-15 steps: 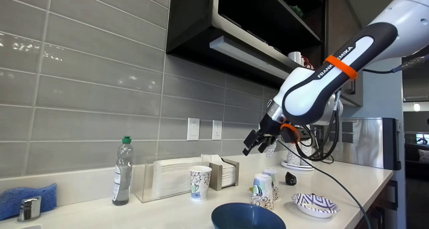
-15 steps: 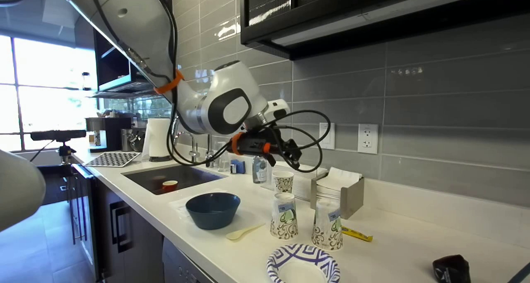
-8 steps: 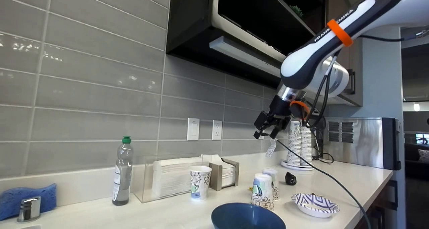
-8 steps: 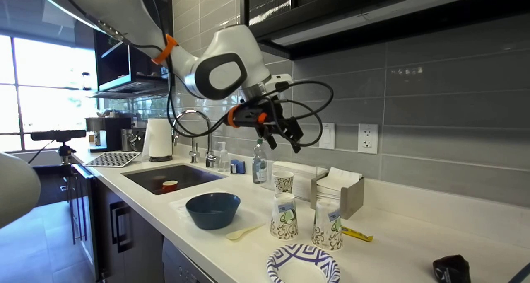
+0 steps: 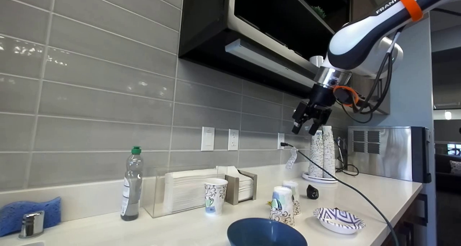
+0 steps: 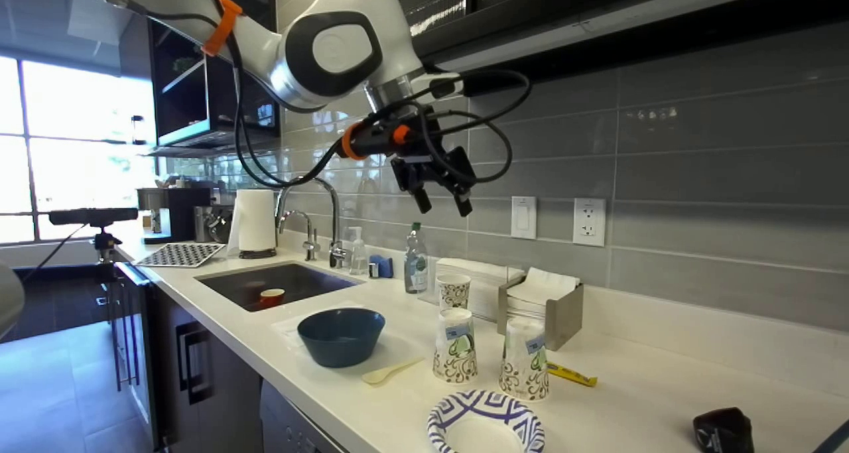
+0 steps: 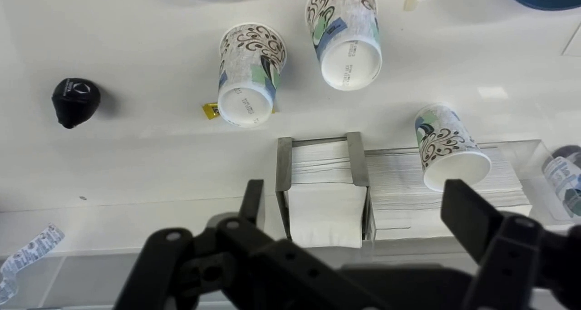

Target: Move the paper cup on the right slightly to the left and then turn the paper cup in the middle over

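Three patterned paper cups stand on the counter. The paper cup in the middle (image 6: 456,360) is upside down, its base facing up in the wrist view (image 7: 347,33). Beside it the paper cup on the right (image 6: 524,373) is also upside down; in an exterior view the middle cup partly covers this right cup (image 5: 296,200). The left cup (image 5: 215,198) is upright, its mouth visible in the wrist view. High above the counter, my gripper (image 6: 443,206) is open, with nothing between its fingers (image 7: 252,203) and well clear of every cup.
A napkin holder (image 6: 564,317) and stacked paper towels (image 5: 191,190) line the wall. The dark blue bowl (image 6: 341,337), a spoon (image 6: 391,371), a patterned paper bowl (image 6: 486,406), a yellow packet (image 6: 572,375) and a black object (image 6: 723,430) lie around the cups. Cabinets (image 5: 259,55) hang overhead.
The arm has risen, lifting the gripper higher above the counter and further from the cups. Its jaws stay open. The cups have not moved.
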`<act>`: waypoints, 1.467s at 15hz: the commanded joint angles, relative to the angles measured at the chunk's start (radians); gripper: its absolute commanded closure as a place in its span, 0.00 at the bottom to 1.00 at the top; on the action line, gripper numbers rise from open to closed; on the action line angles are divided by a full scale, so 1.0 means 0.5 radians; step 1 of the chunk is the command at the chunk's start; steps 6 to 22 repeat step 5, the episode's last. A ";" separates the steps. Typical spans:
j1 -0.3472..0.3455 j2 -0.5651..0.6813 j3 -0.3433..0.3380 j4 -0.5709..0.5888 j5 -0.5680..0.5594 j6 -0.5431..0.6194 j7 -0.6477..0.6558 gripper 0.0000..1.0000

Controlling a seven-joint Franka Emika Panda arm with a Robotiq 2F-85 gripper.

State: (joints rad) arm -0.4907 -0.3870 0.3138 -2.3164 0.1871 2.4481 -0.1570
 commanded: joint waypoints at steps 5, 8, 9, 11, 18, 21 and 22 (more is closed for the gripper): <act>0.318 0.071 -0.278 -0.004 -0.182 0.033 0.133 0.00; 0.318 0.071 -0.278 -0.004 -0.182 0.033 0.133 0.00; 0.318 0.071 -0.278 -0.004 -0.182 0.033 0.133 0.00; 0.318 0.071 -0.278 -0.004 -0.182 0.033 0.133 0.00; 0.318 0.071 -0.278 -0.004 -0.182 0.033 0.133 0.00; 0.318 0.071 -0.278 -0.004 -0.182 0.033 0.133 0.00; 0.318 0.071 -0.278 -0.004 -0.182 0.033 0.133 0.00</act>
